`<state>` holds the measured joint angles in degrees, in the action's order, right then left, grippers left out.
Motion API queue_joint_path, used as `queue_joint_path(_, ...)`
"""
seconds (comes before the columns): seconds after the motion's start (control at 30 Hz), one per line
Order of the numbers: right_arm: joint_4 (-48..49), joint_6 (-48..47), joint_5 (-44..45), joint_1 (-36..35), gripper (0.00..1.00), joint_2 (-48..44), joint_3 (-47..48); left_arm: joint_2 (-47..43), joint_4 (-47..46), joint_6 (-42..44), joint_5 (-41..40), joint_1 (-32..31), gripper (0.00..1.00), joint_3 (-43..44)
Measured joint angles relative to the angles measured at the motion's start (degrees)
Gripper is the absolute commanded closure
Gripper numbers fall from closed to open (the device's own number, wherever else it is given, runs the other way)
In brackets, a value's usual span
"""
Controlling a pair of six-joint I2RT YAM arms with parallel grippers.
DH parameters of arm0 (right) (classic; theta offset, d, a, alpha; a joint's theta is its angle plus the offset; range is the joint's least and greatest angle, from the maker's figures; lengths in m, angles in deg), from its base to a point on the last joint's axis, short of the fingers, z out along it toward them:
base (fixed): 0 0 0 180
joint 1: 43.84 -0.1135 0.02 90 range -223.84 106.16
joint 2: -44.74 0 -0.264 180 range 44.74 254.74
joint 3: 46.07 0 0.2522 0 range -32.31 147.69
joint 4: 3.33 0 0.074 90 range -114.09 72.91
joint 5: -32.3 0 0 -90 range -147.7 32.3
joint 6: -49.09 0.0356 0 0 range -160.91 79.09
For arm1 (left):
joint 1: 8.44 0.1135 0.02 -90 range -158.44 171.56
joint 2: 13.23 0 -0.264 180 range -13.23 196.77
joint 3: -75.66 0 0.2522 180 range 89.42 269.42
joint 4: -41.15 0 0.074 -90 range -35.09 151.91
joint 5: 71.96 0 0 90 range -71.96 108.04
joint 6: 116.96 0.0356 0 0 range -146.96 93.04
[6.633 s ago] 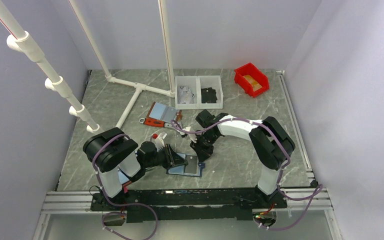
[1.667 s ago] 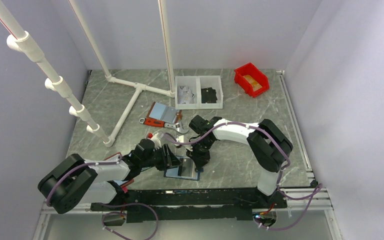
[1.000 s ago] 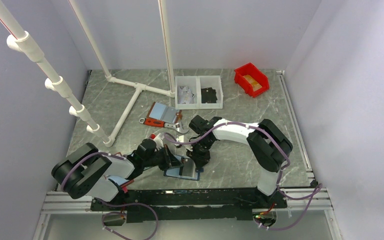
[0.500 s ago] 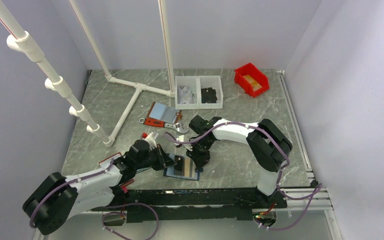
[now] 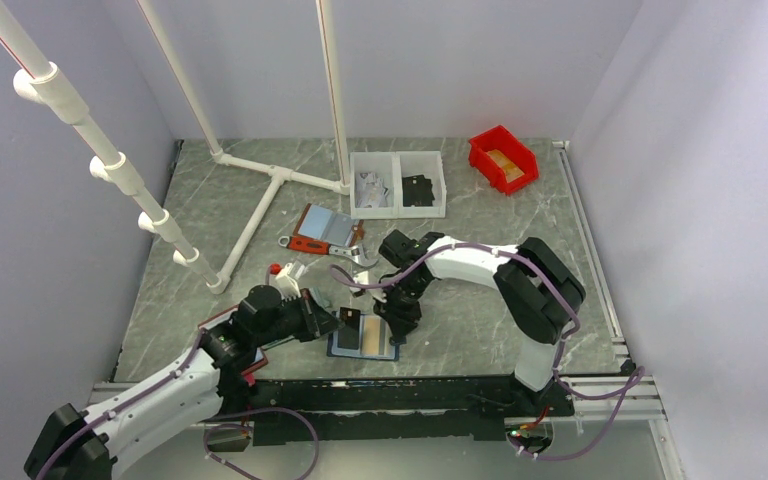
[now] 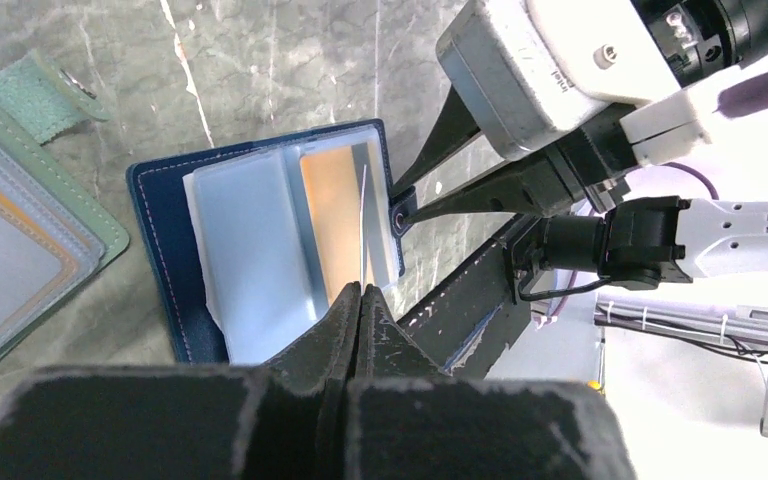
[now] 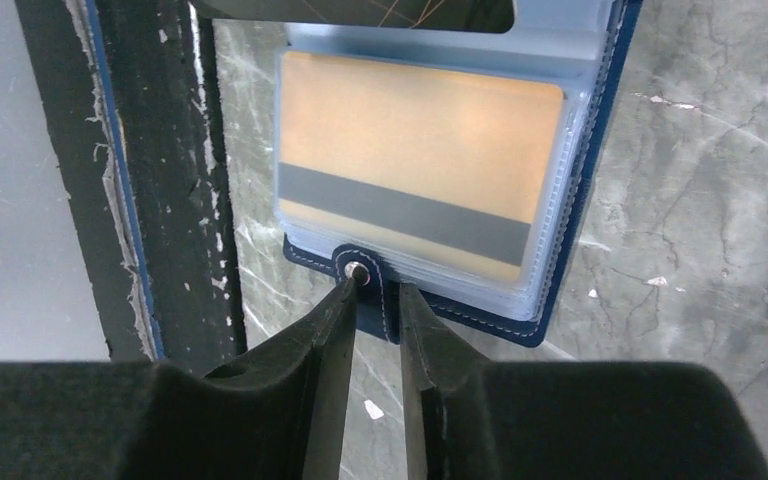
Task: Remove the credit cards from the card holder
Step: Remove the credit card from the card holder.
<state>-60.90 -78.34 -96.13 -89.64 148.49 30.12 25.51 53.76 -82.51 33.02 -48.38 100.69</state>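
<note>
The navy card holder (image 5: pixel 380 350) lies open on the table near the front edge. The tan card (image 7: pixel 420 170) sits in its light blue pocket and also shows in the left wrist view (image 6: pixel 332 210). My left gripper (image 6: pixel 360 288) is shut on the black card (image 5: pixel 349 327), held tilted over the holder's left half. The card shows as a thin line in the left wrist view (image 6: pixel 363 225) and at the top of the right wrist view (image 7: pixel 360 12). My right gripper (image 7: pixel 378 285) is part open at the holder's strap tab (image 7: pixel 372 295) at its right edge.
A green-edged holder (image 6: pixel 20 230) lies just left of the navy one. A red-edged holder (image 5: pixel 320 228) lies farther back. Two white bins (image 5: pixel 397 185), a red bin (image 5: pixel 503 158) and white pipes (image 5: pixel 260 200) stand at the back. The black front rail (image 7: pixel 160 200) borders the holder.
My left gripper has drawn back to the left, pulling the black card out of the pocket and lifting it at a tilt. The right gripper has stayed on the strap tab.
</note>
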Motion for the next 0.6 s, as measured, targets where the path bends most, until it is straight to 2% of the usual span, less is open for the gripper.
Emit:
queue_joint_path(0.27,-3.1,-3.1,-4.3,3.9,0.68,-5.0,0.2,-0.5,-2.4,2.3,0.5,0.0,1.00,0.0)
queue_joint_path(0.6,-4.6,-3.9,-12.2,13.1,0.58,-12.9,0.4,2.9,-15.0,5.6,3.0,0.0,1.00,0.0)
